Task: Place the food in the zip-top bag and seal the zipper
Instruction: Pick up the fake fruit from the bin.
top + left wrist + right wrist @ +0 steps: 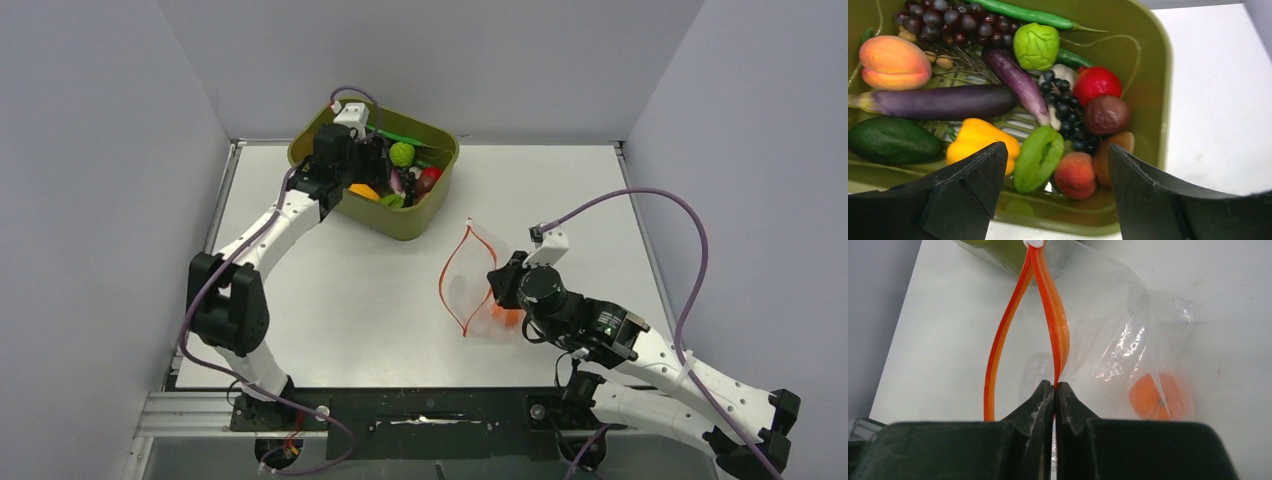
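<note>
The clear zip-top bag [468,290] stands on the table with its mouth held open. Its red-orange zipper [994,360] forms a loop. My right gripper [1054,385] is shut on one side of the zipper strip; it also shows in the top view [497,283]. An orange round fruit [1154,397] lies inside the bag. My left gripper [1057,150] is open and empty above the near end of the tub of food: yellow pepper [975,140], green pepper piece [1038,157], small peach [1075,175], eggplants [943,101], grapes [948,22], green fruit [1036,46], green chili peppers.
The olive-green tub [415,225] sits at the back of the table, left of centre, near the back wall. A red fruit [1097,85], a brown fruit [1106,115] and a large peach [894,62] also lie in it. White tabletop [340,290] lies between tub and bag.
</note>
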Robot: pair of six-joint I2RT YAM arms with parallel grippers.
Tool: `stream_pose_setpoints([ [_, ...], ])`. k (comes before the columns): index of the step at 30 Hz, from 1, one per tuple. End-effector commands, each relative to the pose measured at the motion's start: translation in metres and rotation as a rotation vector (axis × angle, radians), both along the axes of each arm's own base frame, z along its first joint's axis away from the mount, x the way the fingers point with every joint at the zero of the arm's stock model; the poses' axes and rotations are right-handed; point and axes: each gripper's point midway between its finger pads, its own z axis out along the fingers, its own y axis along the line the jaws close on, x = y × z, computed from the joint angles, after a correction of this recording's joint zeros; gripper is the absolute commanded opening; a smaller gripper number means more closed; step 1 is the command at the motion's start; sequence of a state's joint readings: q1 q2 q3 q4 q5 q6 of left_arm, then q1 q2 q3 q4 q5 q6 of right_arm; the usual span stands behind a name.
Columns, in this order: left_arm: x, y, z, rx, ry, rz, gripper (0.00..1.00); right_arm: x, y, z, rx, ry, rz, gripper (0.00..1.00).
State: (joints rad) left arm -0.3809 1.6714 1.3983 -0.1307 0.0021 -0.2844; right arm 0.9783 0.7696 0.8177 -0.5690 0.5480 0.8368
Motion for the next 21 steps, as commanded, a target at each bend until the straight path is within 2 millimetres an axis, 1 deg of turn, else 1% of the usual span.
stream_pose_setpoints([
  [1, 0.040, -0.004, 0.034, -0.030, -0.111, -0.032, 0.74, 0.009, 0.007, 0.028, 0.044, -0.064, 0.008, 0.00],
  [2, 0.049, -0.006, 0.026, -0.022, -0.099, -0.039, 0.75, 0.009, 0.008, 0.026, 0.039, -0.060, 0.013, 0.00],
  [5, 0.068, -0.010, 0.015, 0.006, -0.088, -0.053, 0.75, 0.008, 0.009, 0.023, 0.038, -0.052, 0.018, 0.00],
  [9, 0.088, -0.021, 0.004, 0.013, -0.098, -0.101, 0.76, 0.006, 0.007, 0.023, 0.048, -0.049, 0.019, 0.00],
  [11, 0.097, -0.028, -0.006, 0.007, -0.095, -0.125, 0.75, 0.006, 0.005, 0.024, 0.045, -0.048, 0.012, 0.00],
  [12, 0.102, -0.031, -0.006, 0.002, -0.099, -0.132, 0.75, 0.006, 0.003, 0.024, 0.040, -0.048, 0.009, 0.00],
  [15, 0.115, -0.039, -0.018, -0.003, -0.084, -0.141, 0.75, 0.007, -0.001, 0.026, 0.033, -0.051, -0.002, 0.00],
  [21, 0.140, -0.038, -0.046, 0.040, -0.080, -0.112, 0.75, 0.008, -0.002, 0.028, 0.010, -0.055, 0.004, 0.00],
])
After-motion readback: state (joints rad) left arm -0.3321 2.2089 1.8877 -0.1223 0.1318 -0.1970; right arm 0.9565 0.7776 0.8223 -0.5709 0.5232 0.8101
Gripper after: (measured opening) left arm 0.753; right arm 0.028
